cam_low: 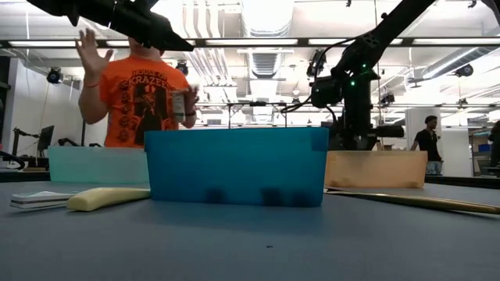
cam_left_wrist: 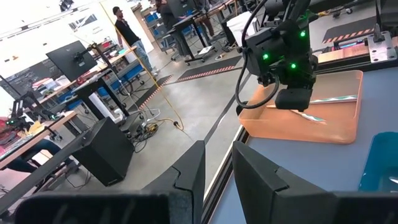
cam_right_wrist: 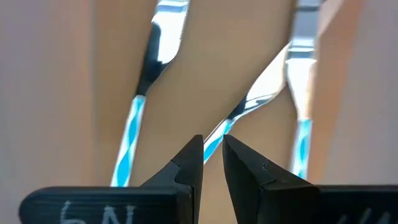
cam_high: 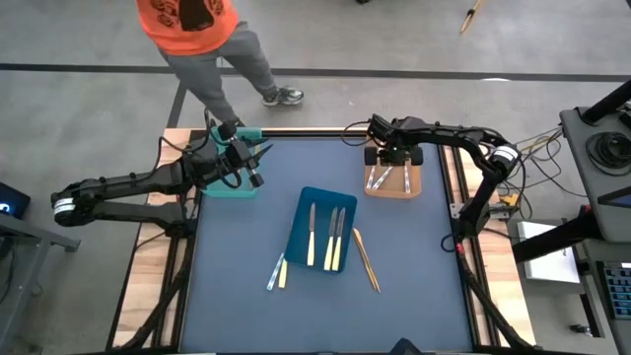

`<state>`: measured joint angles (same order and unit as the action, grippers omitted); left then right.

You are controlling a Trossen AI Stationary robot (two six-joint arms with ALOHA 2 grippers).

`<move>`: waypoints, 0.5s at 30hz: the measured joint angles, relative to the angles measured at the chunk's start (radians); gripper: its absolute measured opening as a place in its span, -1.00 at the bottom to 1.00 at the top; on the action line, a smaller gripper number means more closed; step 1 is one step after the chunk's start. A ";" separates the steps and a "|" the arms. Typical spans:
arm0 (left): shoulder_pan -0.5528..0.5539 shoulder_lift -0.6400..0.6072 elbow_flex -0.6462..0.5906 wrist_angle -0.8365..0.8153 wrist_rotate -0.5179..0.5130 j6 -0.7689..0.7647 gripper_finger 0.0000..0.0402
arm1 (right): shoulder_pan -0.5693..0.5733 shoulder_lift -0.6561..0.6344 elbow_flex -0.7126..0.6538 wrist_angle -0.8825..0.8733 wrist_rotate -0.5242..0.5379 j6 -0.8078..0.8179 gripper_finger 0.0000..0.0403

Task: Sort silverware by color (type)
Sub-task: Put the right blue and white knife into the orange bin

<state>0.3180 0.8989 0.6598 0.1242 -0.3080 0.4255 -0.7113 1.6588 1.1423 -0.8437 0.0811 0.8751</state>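
Observation:
Three pale-blue-handled utensils (cam_right_wrist: 134,124) lie flat in the orange tray (cam_high: 394,184) at the table's far right. My right gripper (cam_high: 392,158) hangs close over them, pointing down, fingers slightly open above the middle utensil's handle (cam_right_wrist: 217,134); I see no touch. Cream-handled utensils (cam_high: 335,240) lie in the blue tray (cam_high: 299,225) at the centre. Gold-tan utensils (cam_high: 367,260) rest on the mat to its right. A silvery one and a cream one (cam_high: 278,271) lie near its near-left corner. My left gripper (cam_high: 258,158) waits slightly open above the teal tray (cam_high: 229,187), fingers level (cam_left_wrist: 219,149).
A person in an orange shirt (cam_high: 197,30) stands past the table's far edge, hand raised (cam_low: 94,55). In the low view the blue tray (cam_low: 234,164) blocks the middle, with the teal tray (cam_low: 98,164) and orange tray (cam_low: 375,169) behind it. Bare mat lies along the near edge.

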 joint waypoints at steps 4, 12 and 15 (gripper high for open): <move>0.000 0.000 0.000 0.000 0.000 0.000 -0.68 | 0.000 0.000 0.000 0.000 -0.011 0.046 -0.73; 0.001 0.000 0.000 -0.036 0.000 0.004 -0.68 | -0.009 0.000 -0.001 0.004 -0.110 0.148 -0.73; 0.001 0.000 -0.002 -0.036 0.000 0.001 -0.68 | -0.009 0.000 -0.001 0.004 -0.114 0.154 -0.73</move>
<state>0.3187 0.8989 0.6581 0.0877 -0.3080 0.4269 -0.7204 1.6588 1.1416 -0.8394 -0.0332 1.0294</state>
